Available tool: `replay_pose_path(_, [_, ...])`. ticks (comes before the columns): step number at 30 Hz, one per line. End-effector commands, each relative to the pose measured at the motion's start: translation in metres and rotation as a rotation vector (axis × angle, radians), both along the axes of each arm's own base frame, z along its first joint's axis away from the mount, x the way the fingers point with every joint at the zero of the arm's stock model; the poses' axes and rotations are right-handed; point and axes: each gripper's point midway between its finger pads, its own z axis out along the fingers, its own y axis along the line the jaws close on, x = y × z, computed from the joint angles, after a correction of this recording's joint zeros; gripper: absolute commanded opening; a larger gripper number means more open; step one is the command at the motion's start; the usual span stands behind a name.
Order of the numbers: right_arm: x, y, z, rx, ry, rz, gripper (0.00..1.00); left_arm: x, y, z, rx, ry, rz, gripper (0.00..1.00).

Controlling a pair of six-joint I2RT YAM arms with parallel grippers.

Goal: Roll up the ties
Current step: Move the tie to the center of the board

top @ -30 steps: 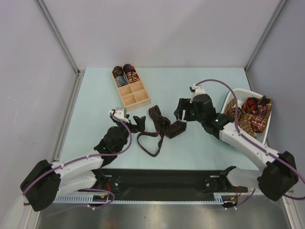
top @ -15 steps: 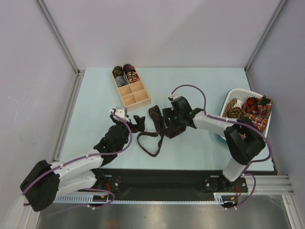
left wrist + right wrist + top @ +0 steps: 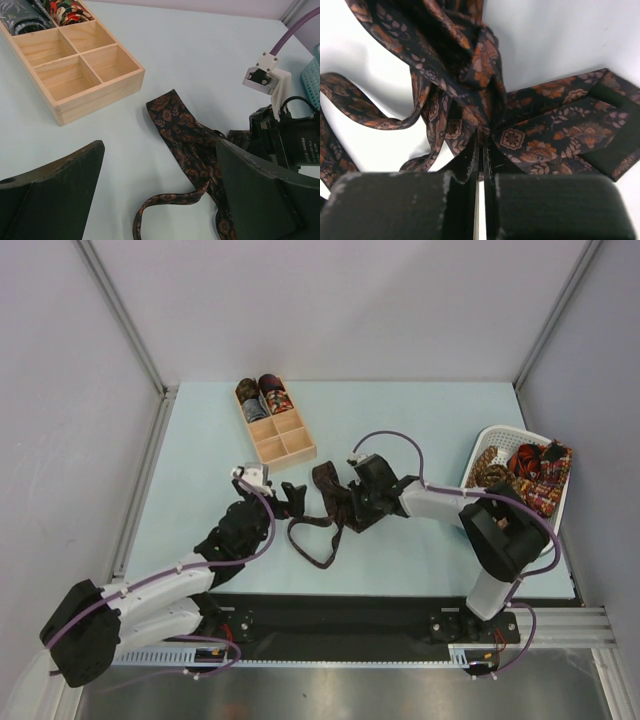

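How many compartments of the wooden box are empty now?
4: two rows of two at the near end of the wooden box. The compartments beyond them hold rolled ties. None looks hidden in the top view.

Pale blue table (image 3: 420,410): wooden box (image 3: 283,445) rear left, maroon tie (image 3: 325,480) centre, white basket (image 3: 515,432) right edge.

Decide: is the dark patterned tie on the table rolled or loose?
Loose: the tie sprawls in bends and a loop across the table, no coil.
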Motion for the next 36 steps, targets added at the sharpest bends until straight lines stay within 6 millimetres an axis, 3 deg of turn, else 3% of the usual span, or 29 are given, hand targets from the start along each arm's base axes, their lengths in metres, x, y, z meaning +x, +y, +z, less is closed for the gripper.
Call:
replay_pose_path(1, [0.013, -0.004, 0.024, 0.020, -0.047, -0.019, 0.00, 0.001, -0.013, 0.025, -0.006, -0.051, -0.059, 1.00])
replay_pose_path(3, [0.022, -0.025, 0.046, -0.022, -0.105, -0.092, 0.00, 0.000, -0.015, 0.025, 0.002, -0.054, -0.074, 1.00])
replay_pose_path(5, [0.043, -0.063, 0.062, -0.114, -0.152, -0.244, 0.00, -0.002, -0.017, 0.023, 0.010, -0.051, -0.094, 1.00])
replay_pose_path(8, [0.060, -0.105, 0.093, -0.128, -0.190, -0.389, 0.00, -0.001, -0.022, 0.019, 0.029, -0.035, -0.113, 1.00])
replay_pose_path(12, [0.078, -0.130, 0.128, -0.081, -0.274, -0.482, 0.00, 0.003, -0.046, 0.013, 0.108, 0.006, -0.193, 1.00])
replay_pose_path(17, [0.098, -0.167, 0.146, -0.177, -0.338, -0.607, 0.00, 0.001, -0.069, -0.006, 0.214, 0.052, -0.274, 1.00])
replay_pose_path(22, [0.107, -0.158, 0.167, -0.069, -0.308, -0.532, 0.00, 0.000, -0.093, -0.009, 0.302, 0.066, -0.344, 1.00])
replay_pose_path(24, [0.103, -0.151, 0.172, -0.025, -0.281, -0.502, 0.00, -0.004, -0.097, -0.025, 0.382, 0.102, -0.365, 1.00])
replay_pose_path(25, [0.102, -0.150, 0.174, -0.012, -0.279, -0.499, 0.00, -0.002, -0.102, -0.019, 0.388, 0.100, -0.364, 1.00])
replay_pose_path(28, [0.099, -0.147, 0.179, 0.023, -0.274, -0.485, 0.00, -0.004, -0.102, -0.035, 0.434, 0.223, -0.336, 1.00])
replay_pose_path(29, [0.099, -0.147, 0.181, 0.032, -0.274, -0.483, 0.00, -0.013, -0.097, -0.051, 0.455, 0.315, -0.336, 1.00])
replay_pose_path(36, [0.099, -0.154, 0.184, 0.056, -0.274, -0.496, 0.00, -0.037, -0.087, -0.101, 0.453, 0.593, -0.265, 0.99])
